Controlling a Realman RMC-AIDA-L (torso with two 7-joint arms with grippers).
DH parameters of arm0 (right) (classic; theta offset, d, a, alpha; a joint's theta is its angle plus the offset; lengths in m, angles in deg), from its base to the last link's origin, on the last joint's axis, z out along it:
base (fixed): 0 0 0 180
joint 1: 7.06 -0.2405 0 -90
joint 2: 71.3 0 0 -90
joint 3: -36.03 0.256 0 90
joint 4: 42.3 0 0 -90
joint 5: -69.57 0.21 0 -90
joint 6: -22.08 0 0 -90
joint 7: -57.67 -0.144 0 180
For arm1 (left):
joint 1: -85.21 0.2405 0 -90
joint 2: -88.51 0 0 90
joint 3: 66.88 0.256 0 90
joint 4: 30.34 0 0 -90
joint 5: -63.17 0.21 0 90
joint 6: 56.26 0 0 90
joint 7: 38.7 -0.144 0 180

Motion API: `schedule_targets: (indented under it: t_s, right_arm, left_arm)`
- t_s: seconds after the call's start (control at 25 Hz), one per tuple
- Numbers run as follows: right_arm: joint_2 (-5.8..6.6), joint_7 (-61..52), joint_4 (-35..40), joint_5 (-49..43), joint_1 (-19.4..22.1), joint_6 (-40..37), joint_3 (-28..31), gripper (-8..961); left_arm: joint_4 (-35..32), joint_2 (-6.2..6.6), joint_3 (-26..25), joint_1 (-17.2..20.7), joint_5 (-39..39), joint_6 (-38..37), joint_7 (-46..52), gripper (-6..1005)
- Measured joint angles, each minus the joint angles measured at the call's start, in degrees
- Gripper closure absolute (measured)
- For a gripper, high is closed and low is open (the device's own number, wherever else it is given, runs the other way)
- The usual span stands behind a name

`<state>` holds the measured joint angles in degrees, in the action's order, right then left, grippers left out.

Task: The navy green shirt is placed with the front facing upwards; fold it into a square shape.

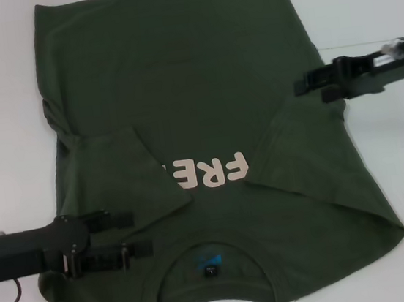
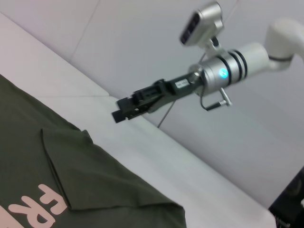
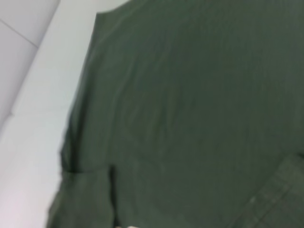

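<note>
Here, shirt (image 1: pixel 194 85) beneath both hands.

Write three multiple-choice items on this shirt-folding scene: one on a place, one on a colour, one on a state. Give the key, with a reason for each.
1. Where is the left gripper?
A. Over the shirt beside the collar
B. At the far hem
C. Off the table

2. What colour is the lettering on the navy green shirt?
A. Bright yellow
B. Pale pink
C. Blue

3. How do the sleeves lie?
A. Spread flat outward
B. Rolled into tubes
C. Both folded inward over the chest

Key: 1 A, the head view shows it low by the collar. 2 B, the letters are pale pink against the green. 3 C, both flaps point in toward the lettering; the right gripper hangs at the shirt's right edge.
</note>
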<state>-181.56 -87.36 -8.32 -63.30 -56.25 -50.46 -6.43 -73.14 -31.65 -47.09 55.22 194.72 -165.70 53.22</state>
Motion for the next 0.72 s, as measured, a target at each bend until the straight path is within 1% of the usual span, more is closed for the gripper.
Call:
schedule_targets:
  t_s: [0.12,0.24,0.32,0.4,0.48,0.56,0.64,0.72]
  right_arm:
    - [0.67,2.9,2.0,4.2,3.8,-6.3,3.7,337]
    - [1.13,5.6,4.9,9.2,9.0,-12.5,6.4,258]
    - [1.38,7.1,6.4,12.1,12.5,-15.7,7.7,188]
    - [1.70,8.8,6.8,14.2,15.7,-18.0,9.1,118]
    - [1.88,10.1,6.8,15.6,18.2,-19.1,10.1,118]
    - [1.92,11.4,6.7,16.0,19.8,-19.5,10.5,118]
    - [1.92,12.7,6.5,16.1,20.7,-19.6,11.0,118]
    - [1.92,14.0,6.3,16.1,21.1,-19.6,11.7,119]
  left_arm:
    - [0.0,0.52,-0.3,0.0,-1.0,-0.4,3.7,82]
    - [-0.6,1.57,-1.7,0.0,-1.3,-0.8,9.7,82]
    - [-1.4,2.43,-2.7,-0.1,-1.1,-0.8,14.2,82]
    - [-2.6,3.74,-3.4,0.0,0.3,-0.3,20.5,82]
    - [-4.0,5.09,-4.2,0.0,3.1,0.2,27.8,82]
    - [-5.1,5.97,-5.4,-0.3,6.3,0.1,33.3,82]
    - [-6.4,6.40,-5.7,-0.6,9.4,-0.4,36.1,82]
    - [-7.2,6.38,-4.7,-0.7,11.8,-0.9,36.7,82]
